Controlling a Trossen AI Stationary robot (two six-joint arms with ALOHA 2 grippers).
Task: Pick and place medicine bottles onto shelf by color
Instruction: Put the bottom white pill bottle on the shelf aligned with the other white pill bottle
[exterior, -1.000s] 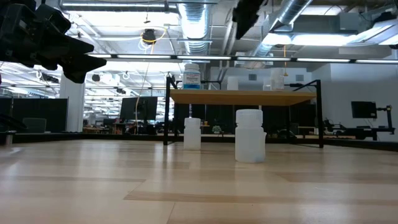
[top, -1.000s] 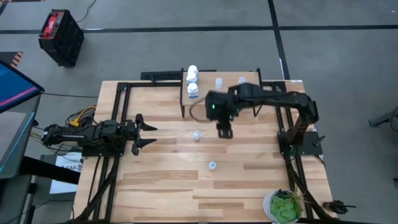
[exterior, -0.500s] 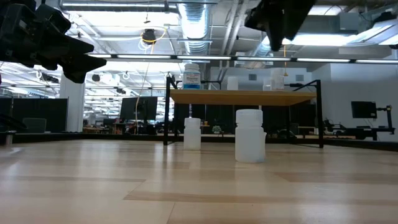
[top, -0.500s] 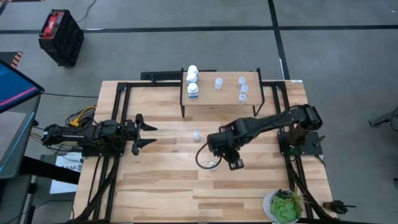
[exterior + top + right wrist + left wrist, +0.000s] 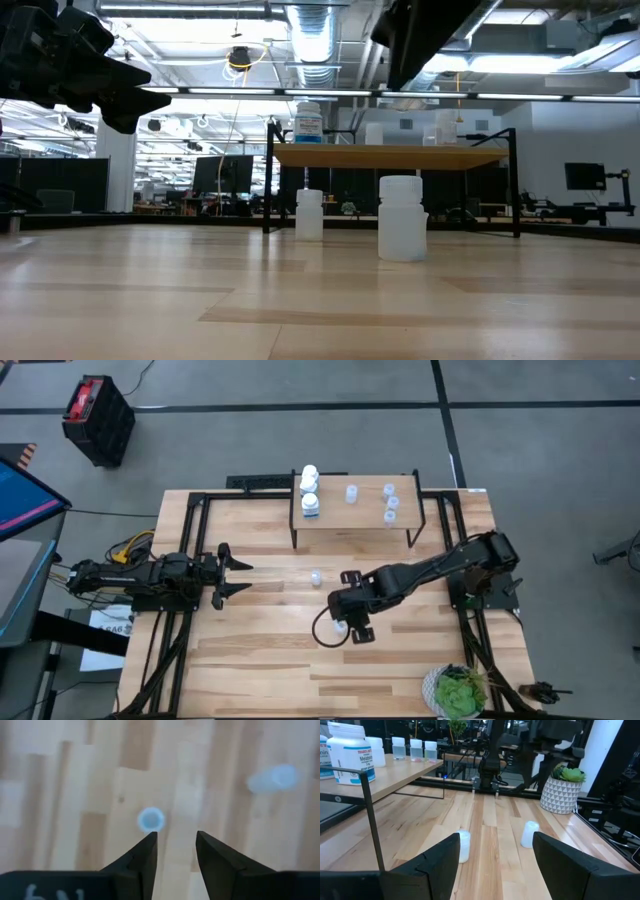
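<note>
Two small pale bottles stand upright on the table: one (image 5: 316, 576) in front of the shelf, one (image 5: 341, 626) nearer the front edge; both show in the low view (image 5: 309, 214) (image 5: 402, 218). My right gripper (image 5: 175, 842) is open, pointing down, hovering above the nearer bottle (image 5: 150, 819), which lies just ahead of its fingertips. The shelf (image 5: 350, 518) at the back carries white bottles (image 5: 311, 493) at its left end and several pale translucent ones (image 5: 390, 503) toward its right. My left gripper (image 5: 235, 575) is open and empty at the table's left.
A potted green plant (image 5: 458, 692) stands at the near right corner. The shelf's thin black legs (image 5: 268, 190) rise from the table behind the two bottles. Bare table top lies between my left gripper and the bottles.
My right gripper has gone from in front of the shelf toward the table's near edge, then a little toward the left, and now stands over the nearer bottle on the table. Both bottles on the table have stayed in place.
</note>
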